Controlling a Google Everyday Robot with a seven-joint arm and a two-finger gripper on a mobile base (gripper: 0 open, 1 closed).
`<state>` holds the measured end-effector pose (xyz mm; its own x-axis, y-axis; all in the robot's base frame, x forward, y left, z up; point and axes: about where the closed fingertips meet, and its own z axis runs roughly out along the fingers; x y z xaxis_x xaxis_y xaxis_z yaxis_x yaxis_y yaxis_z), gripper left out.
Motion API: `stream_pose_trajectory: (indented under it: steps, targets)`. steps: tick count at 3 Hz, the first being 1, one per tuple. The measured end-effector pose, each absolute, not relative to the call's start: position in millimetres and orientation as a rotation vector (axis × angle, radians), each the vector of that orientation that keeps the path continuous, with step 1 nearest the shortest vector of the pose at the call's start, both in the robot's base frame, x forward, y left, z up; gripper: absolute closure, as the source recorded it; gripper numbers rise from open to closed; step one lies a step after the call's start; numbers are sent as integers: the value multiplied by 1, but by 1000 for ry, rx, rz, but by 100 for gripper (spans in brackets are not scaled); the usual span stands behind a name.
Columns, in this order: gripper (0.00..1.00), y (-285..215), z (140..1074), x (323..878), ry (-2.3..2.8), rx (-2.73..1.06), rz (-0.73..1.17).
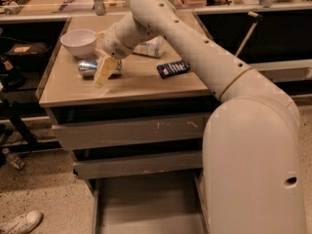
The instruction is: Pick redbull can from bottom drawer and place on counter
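The redbull can lies on its side at the left of the counter, its silver end facing left. My gripper is over the counter and open at the redbull can. One cream finger crosses the front of the can and hides its right part. The can rests on or just above the tabletop. The bottom drawer stands pulled out below, and its grey floor shows nothing on it.
A white bowl stands behind the can. A clear bottle with a white label lies behind my wrist. A dark snack packet lies to the right. My arm's bulky base fills the right. A shoe is on the floor.
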<state>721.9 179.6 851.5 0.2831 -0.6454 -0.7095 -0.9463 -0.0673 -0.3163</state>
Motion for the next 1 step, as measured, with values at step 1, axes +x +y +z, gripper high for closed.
stream_pose_trajectory:
  steps: [1]
  targets:
    - [0,180,852,722,1442,-1794,501]
